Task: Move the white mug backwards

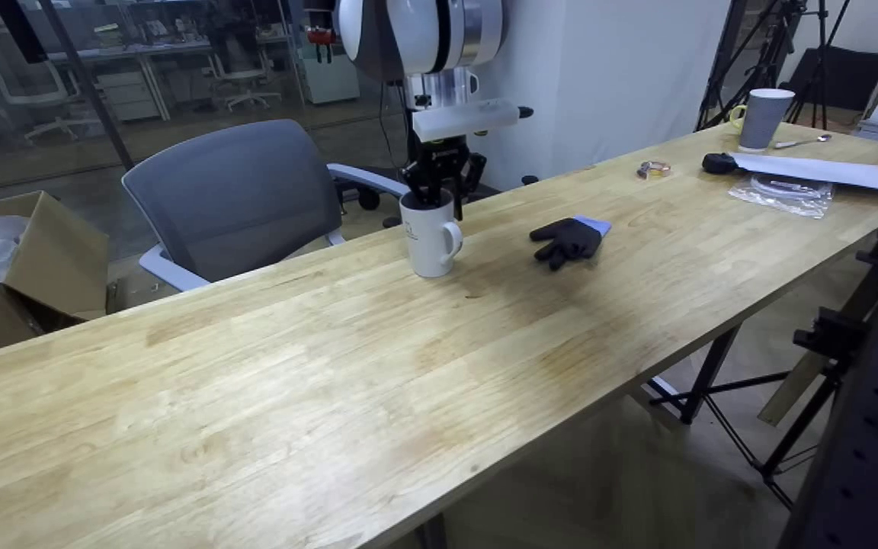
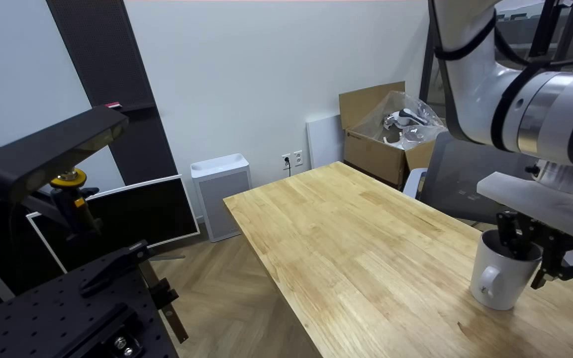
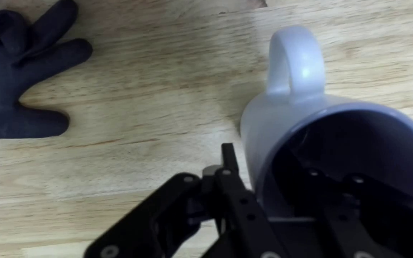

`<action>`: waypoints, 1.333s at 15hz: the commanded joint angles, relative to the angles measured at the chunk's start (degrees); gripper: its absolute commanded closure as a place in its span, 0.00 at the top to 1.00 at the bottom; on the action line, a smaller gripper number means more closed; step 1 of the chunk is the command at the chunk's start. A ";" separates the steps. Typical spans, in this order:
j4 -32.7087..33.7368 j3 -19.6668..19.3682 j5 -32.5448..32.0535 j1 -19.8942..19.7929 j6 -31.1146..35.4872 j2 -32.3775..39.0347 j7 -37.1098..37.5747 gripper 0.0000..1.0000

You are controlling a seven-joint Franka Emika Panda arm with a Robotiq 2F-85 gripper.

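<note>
White, with a small dark print on its side, the mug (image 1: 427, 250) is borne upright by the pale wooden tabletop (image 1: 271, 389), near the long edge by which a grey chair (image 1: 245, 202) is seen. Its wall is straddled by the black gripper (image 1: 443, 209): one finger is held inside the mug, below the rim, and the other is held outside. The two are set apart from each other, and in the wrist view a strip of wood is seen between the outer finger and the mug, so the wall is not being pinched. Whether it is touched by the inner finger cannot be told. The handle (image 3: 306, 68), in that view, is pointed away from the gripper.

Near the mug, and apart from it, a black glove (image 1: 567, 241) with a blue cuff is laid. Farther along the tabletop, in an exterior view, a small orange ring-shaped item (image 1: 652, 170) is seen, then a white sheet (image 1: 820, 169) with a clear plastic bag (image 1: 782, 198) beside it. Behind the sheet a grey cup (image 1: 765, 122) is stood upright, with a spoon (image 1: 803, 142) just beside it, and a yellow loop (image 1: 736, 115) is partly hidden at its other side.
</note>
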 commanded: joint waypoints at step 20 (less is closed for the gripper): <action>-3.07 -1.91 -1.13 1.30 -5.71 -9.85 3.62 1.00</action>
